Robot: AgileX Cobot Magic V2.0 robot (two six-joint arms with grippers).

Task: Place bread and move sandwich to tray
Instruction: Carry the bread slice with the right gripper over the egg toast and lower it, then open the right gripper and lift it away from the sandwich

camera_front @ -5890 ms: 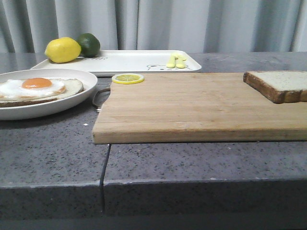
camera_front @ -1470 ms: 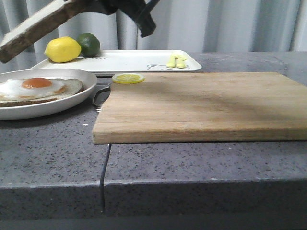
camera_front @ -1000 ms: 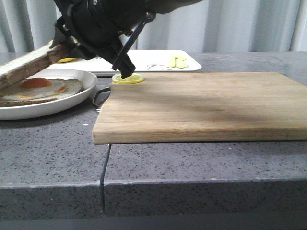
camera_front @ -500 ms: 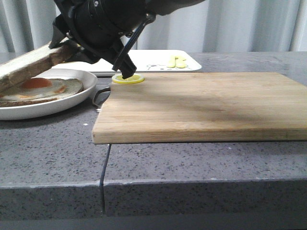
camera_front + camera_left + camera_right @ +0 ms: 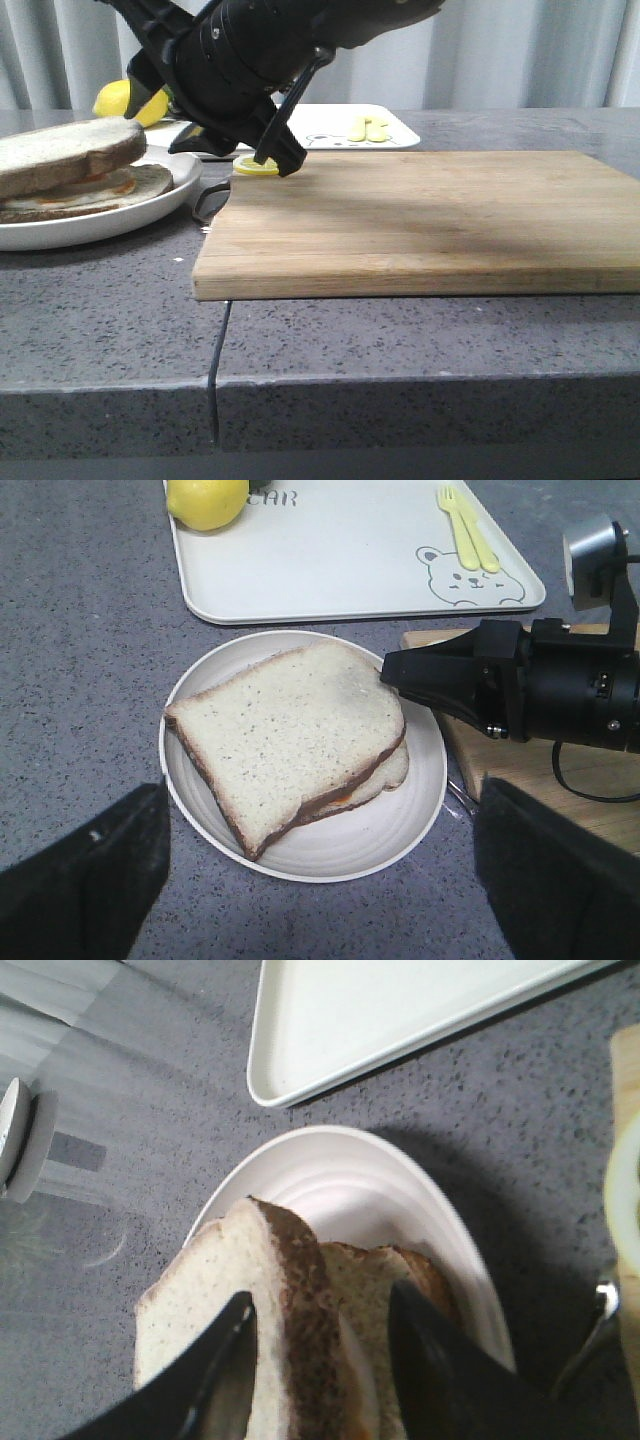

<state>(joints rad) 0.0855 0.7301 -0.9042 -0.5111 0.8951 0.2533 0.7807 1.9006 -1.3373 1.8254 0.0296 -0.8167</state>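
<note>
The thick bread (image 5: 65, 155) lies flat on the egg slice, and together they form the sandwich (image 5: 300, 735) on the round white plate (image 5: 330, 852). A sliver of orange yolk shows between the slices. My right gripper (image 5: 165, 115) is at the sandwich's right edge. It is open, and its fingers (image 5: 232, 1365) straddle the bread's dark crust (image 5: 295, 1310) without squeezing it. My left gripper (image 5: 320, 880) hangs wide open above the plate's near rim, holding nothing. The white tray (image 5: 330, 125) lies behind the plate, its bear print (image 5: 455, 575) visible.
A lemon (image 5: 207, 500) and a yellow fork (image 5: 465, 525) sit on the tray. The wooden cutting board (image 5: 420, 215) fills the middle and right, with a lemon slice (image 5: 250, 167) at its back left corner. A metal handle (image 5: 205, 200) pokes out between plate and board.
My right gripper lowered the tilted bread from above the plate onto the egg slice, then opened and let it go. The egg is now covered.
</note>
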